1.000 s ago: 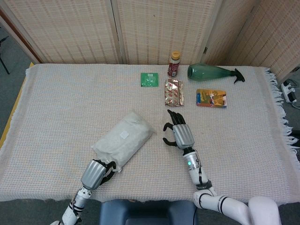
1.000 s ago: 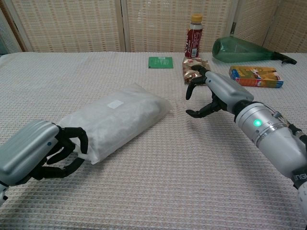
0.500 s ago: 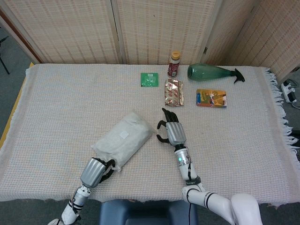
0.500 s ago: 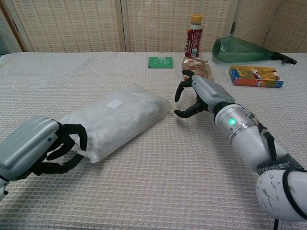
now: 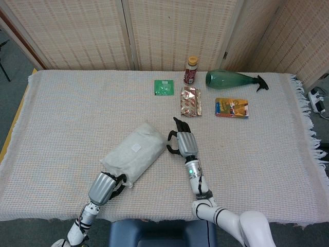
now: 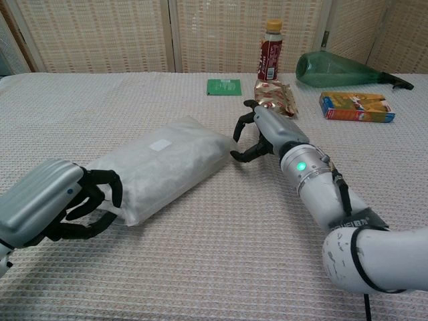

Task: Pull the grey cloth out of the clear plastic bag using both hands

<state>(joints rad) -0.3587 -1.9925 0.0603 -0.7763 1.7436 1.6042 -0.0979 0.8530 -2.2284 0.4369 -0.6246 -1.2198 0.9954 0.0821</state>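
Note:
The clear plastic bag (image 5: 136, 153) (image 6: 160, 162) lies slantwise on the table's near left, and the grey cloth fills it like a pale cushion. My left hand (image 5: 105, 187) (image 6: 53, 206) is at the bag's near end, with its dark fingers (image 6: 101, 195) curled around the plastic edge there. My right hand (image 5: 184, 142) (image 6: 259, 132) hovers at the bag's far right corner, fingers spread and curved toward it. Its fingertips (image 6: 237, 152) are just short of the plastic and nothing is in its grasp.
Behind the right hand lie a foil snack packet (image 5: 190, 101), a green sachet (image 5: 164, 87), an upright brown bottle (image 5: 191, 70), a green bottle on its side (image 5: 231, 79) and an orange box (image 5: 232, 107). A woven cloth (image 5: 77, 113) covers the table, and folding screens stand behind.
My right hand has moved left across the table, from well clear of the bag to its far right corner. The left hand has kept its place at the near end.

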